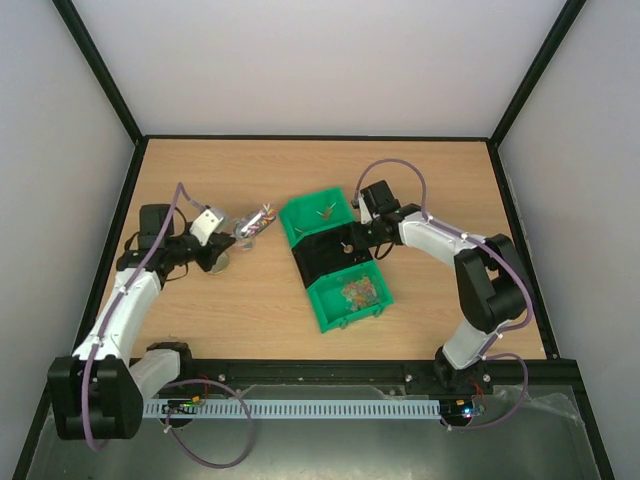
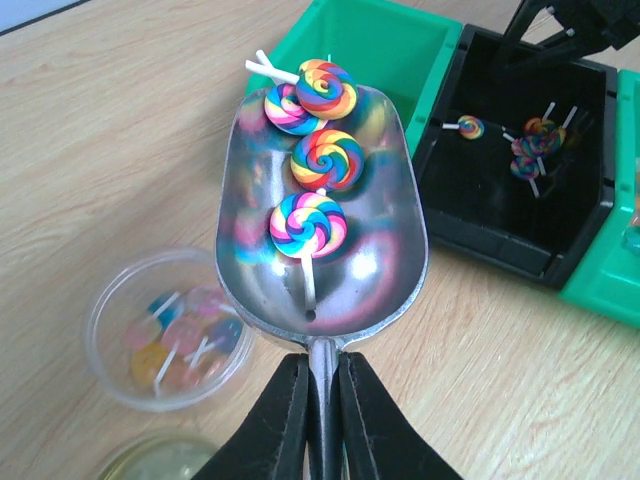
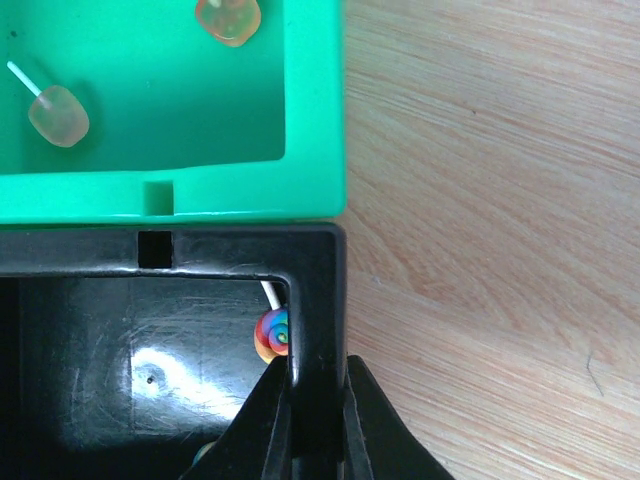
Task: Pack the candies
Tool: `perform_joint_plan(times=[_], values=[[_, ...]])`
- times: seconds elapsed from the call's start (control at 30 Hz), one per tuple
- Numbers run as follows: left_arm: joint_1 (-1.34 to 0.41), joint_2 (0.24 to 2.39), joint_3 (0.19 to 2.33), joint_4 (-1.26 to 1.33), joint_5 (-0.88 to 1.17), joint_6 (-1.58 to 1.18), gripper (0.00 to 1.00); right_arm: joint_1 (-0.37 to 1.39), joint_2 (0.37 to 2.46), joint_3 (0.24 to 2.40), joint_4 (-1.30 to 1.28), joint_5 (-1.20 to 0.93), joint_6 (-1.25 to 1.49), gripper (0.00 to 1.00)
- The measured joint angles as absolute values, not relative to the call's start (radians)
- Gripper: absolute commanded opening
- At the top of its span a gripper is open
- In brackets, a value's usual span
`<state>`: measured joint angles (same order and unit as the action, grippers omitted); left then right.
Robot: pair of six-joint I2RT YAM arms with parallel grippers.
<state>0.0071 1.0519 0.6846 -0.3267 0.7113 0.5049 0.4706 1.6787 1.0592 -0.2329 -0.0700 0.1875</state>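
Observation:
My left gripper [image 2: 322, 365] is shut on the handle of a small metal scoop [image 2: 330, 270], also in the top view [image 1: 247, 227]. The scoop carries several rainbow swirl lollipop candies [image 2: 327, 158] and hangs over the table just left of the bins. A black bin [image 2: 437, 170] holds a few more rainbow lollipops [image 2: 530, 150]. My right gripper [image 3: 318, 385] is shut on the black bin's side wall [image 3: 318, 300], with one rainbow lollipop [image 3: 272, 335] just inside that wall. In the top view the right gripper [image 1: 352, 238] is at the black bin [image 1: 322, 258].
A far green bin [image 1: 300, 215] holds two pale jelly lollipops [image 3: 58, 115]. A near green bin [image 1: 330, 310] holds mixed small candies. A clear cup [image 2: 100, 300] of pastel lollipops stands by the left gripper, a round lid [image 2: 165, 462] beside it.

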Motion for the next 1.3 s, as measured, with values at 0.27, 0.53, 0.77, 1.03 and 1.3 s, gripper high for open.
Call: perform_joint_plan(times=[0.27,0.53,0.77,1.03,1.3], values=[[0.221,1.014,0.744,-0.562,0.744,0.664,0.02,0.471,1.705,1.088,-0.232,-0.075,0.187,0.01],[0.276,1.070,0.823,-0.738,0.696,0.829,0.02,0.471,1.708,1.091,-0.232,-0.076,0.186,0.01],[0.276,1.158,0.856,-0.783,0.633,0.871,0.02,0.471,1.708,1.091,-0.231,-0.075,0.186,0.01],[0.276,1.275,0.927,-0.797,0.559,0.872,0.02,0.471,1.708,1.091,-0.231,-0.075,0.186,0.01],[0.268,1.315,0.983,-0.835,0.506,0.898,0.02,0.471,1.708,1.091,-0.230,-0.075,0.186,0.01]])
